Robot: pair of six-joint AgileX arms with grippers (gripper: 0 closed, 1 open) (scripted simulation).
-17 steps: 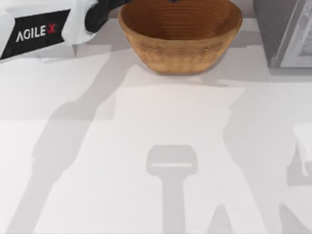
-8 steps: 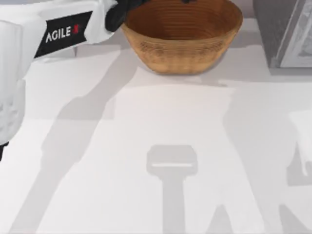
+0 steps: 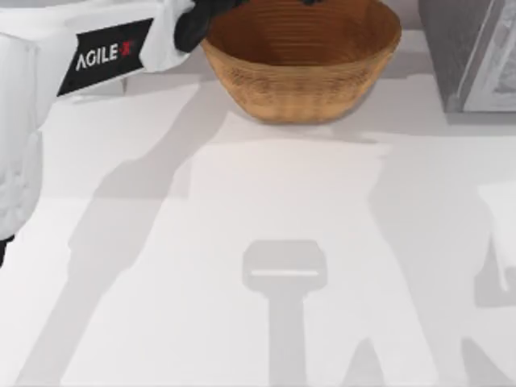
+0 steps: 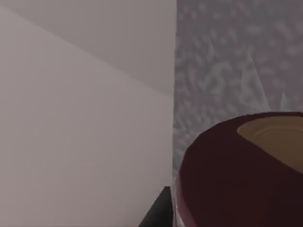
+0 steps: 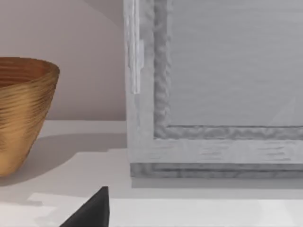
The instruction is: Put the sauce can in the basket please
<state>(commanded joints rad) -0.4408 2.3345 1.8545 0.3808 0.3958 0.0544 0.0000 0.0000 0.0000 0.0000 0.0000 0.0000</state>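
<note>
Golden wicker basket (image 3: pixel 300 64) sits upright at the table's far edge; maroon-topped sauce can (image 4: pixel 241 175) close before the left wrist camera.

"AGILE X" on left arm (image 3: pixel 105 55)

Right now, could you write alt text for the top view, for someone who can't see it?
A golden woven basket sits at the far edge of a white table. The left arm, white with a black AgileX label, reaches toward its rim from the left, and a grey cabinet stands at the far right.

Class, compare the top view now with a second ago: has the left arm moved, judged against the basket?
Yes. The left arm has slid toward the table's right, its dark wrist now closer to the basket rim.
</note>
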